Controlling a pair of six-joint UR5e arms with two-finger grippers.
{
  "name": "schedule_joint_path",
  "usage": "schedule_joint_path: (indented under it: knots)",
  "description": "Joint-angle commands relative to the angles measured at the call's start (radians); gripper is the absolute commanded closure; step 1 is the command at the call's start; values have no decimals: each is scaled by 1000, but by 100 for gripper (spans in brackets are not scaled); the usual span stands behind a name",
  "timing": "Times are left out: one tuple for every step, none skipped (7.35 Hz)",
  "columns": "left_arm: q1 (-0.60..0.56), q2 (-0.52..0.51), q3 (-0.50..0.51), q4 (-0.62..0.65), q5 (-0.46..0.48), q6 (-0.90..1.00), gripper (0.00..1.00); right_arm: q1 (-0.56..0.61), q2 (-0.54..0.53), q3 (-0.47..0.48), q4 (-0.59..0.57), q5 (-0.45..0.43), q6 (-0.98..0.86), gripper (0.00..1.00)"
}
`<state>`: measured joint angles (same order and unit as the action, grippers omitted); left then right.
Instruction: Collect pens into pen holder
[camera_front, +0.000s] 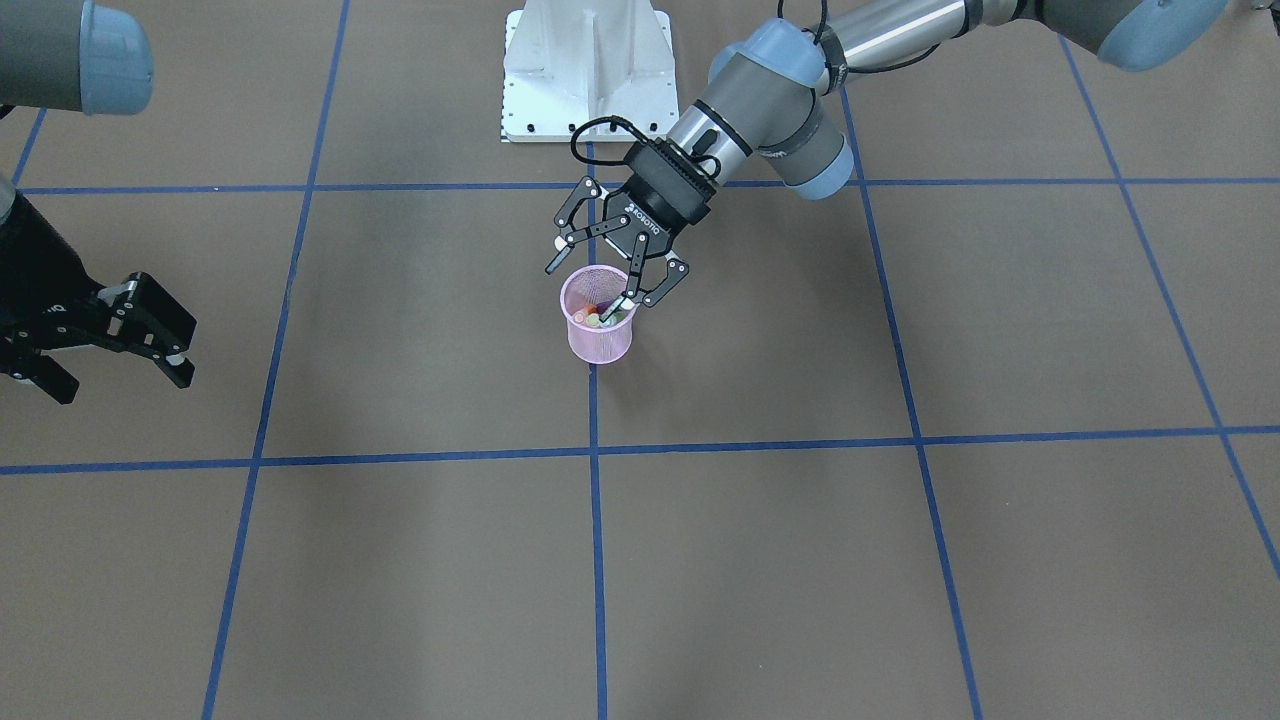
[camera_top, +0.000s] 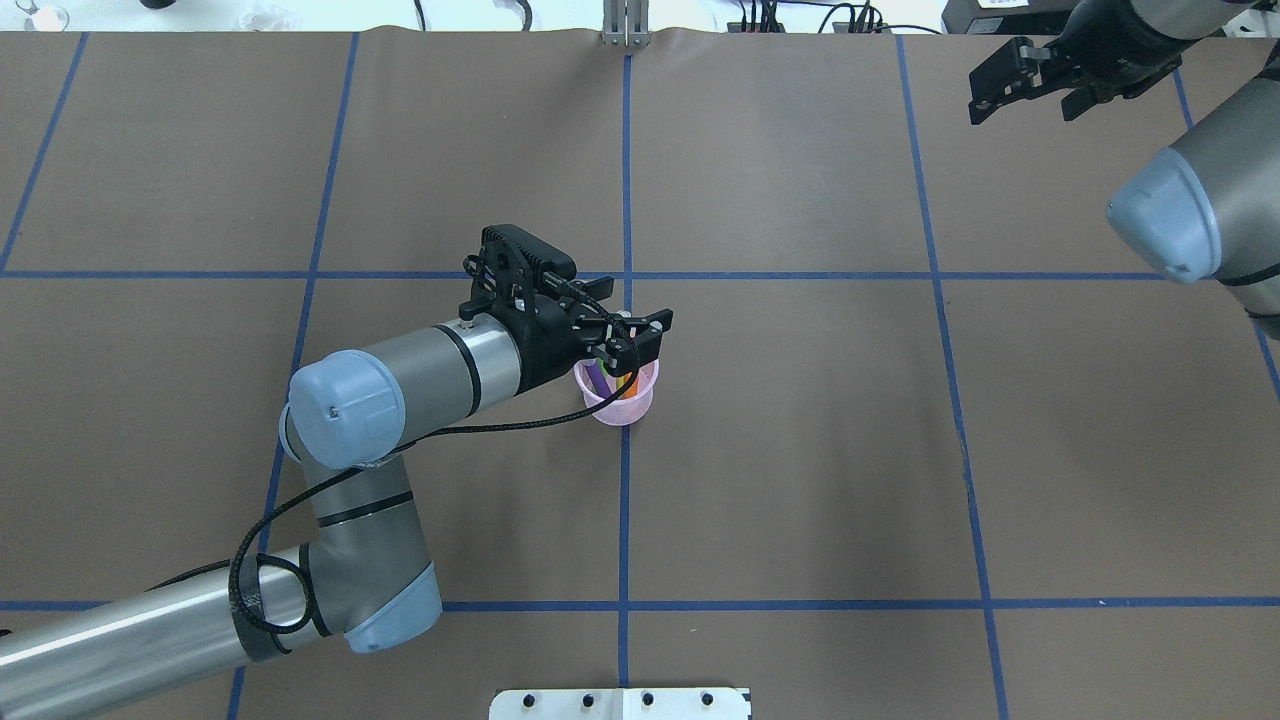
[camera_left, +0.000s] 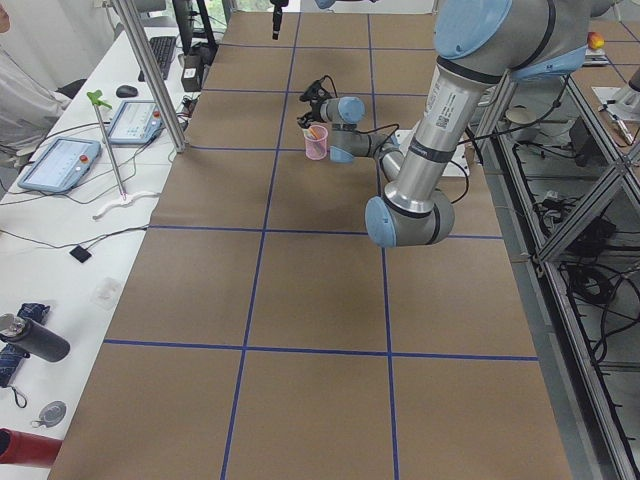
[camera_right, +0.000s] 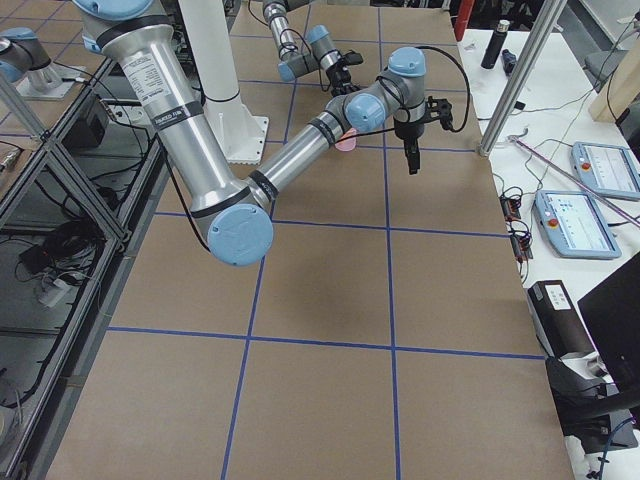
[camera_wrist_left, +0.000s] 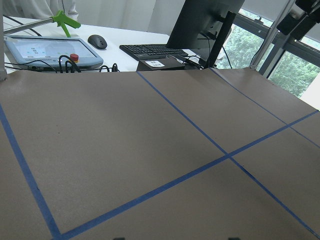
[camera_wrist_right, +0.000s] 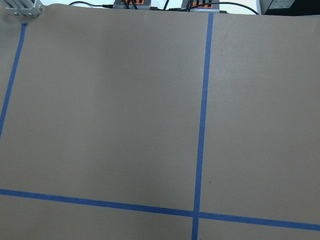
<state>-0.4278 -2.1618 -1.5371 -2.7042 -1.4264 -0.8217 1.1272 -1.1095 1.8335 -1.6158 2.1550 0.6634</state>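
Pens (camera_front: 603, 314) stand bunched and roughly upright inside the pen holder (camera_front: 598, 342) at the centre of the front-facing view. At far left the right fingers (camera_front: 160, 315) hang spread and empty, well apart from it. Just upper right of the cup the left fingers (camera_front: 665, 286) gape wide, apparently gripping nothing, with one tip over the rim. That makes this arm the nearer one. The pen count and any tip contact are unclear, and neither wrist view shows the pens.

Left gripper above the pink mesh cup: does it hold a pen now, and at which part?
Nothing is held. The left gripper hangs open over the pen holder, its jaws spread apart, and the pens stand free inside the holder.
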Motion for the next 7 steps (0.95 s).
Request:
schedule_joint_path:
  knots:
    - [-18, 45, -11, 32, -9, 6, 0, 52, -15, -22, -7, 20, -88, 0]
    - [-52, 84, -35, 102, -58, 9, 0, 119, -36, -58, -9, 102, -191, 0]
    - [-119, 126, -93, 233, -156, 9, 0, 172, -77, -80, -9, 123, -300, 0]
    - [-184, 173, -159, 364, -248, 13, 1, 218, -123, -103, -9, 126, -396, 0]
    - [-257, 204, -184, 450, -346, 15, 1, 256, -192, -105, -6, 124, -478, 0]
    - [-361, 239, -187, 492, -470, 19, 1, 290, -278, -106, -6, 120, -589, 0]
    - [-459, 304, -195, 516, -602, 159, 1, 330, -359, -109, 0, 112, -708, 0]
